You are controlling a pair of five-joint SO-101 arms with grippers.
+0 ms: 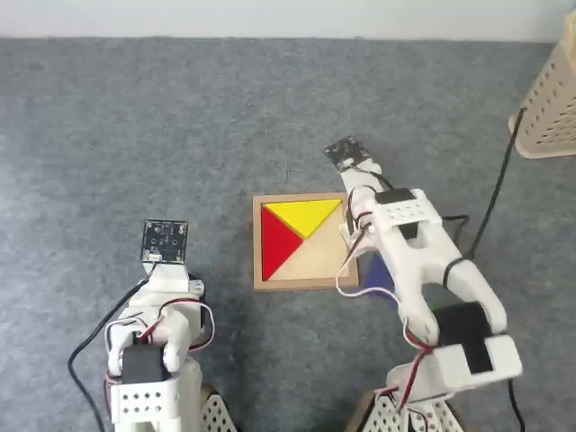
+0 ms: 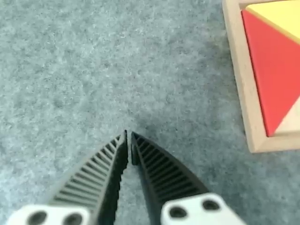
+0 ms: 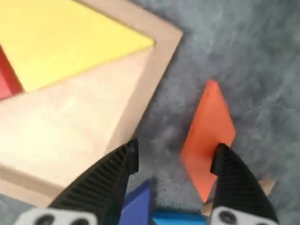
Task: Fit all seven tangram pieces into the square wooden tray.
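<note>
Tray (image 1: 301, 283) of pale wood lies flat on the grey carpet (image 1: 180, 117), near mid-table, between the two arms. We find two pieces seated in it: a yellow triangle (image 1: 301, 216) along the far side and a red triangle (image 1: 277, 243) along the side nearer the left arm, meeting edge to edge. The remainder of the tray floor is bare wood.

We note the right gripper (image 3: 176, 146) above the carpet just outside the tray's rim (image 3: 159, 70), its jaws spread wide with nothing between them. An orange piece (image 3: 206, 131) lies flat on the carpet beside that rim, apart from it; one fingertip (image 3: 224, 157) overlaps its edge in the wrist view, and we cannot tell whether they touch. A blue piece (image 3: 140, 206) lies close under the gripper.

We record the left gripper (image 2: 129, 136) over open carpet, well clear of the tray (image 2: 236, 70), jaws all but closed and holding nothing. A basket (image 1: 553, 99) stands at the far edge.
</note>
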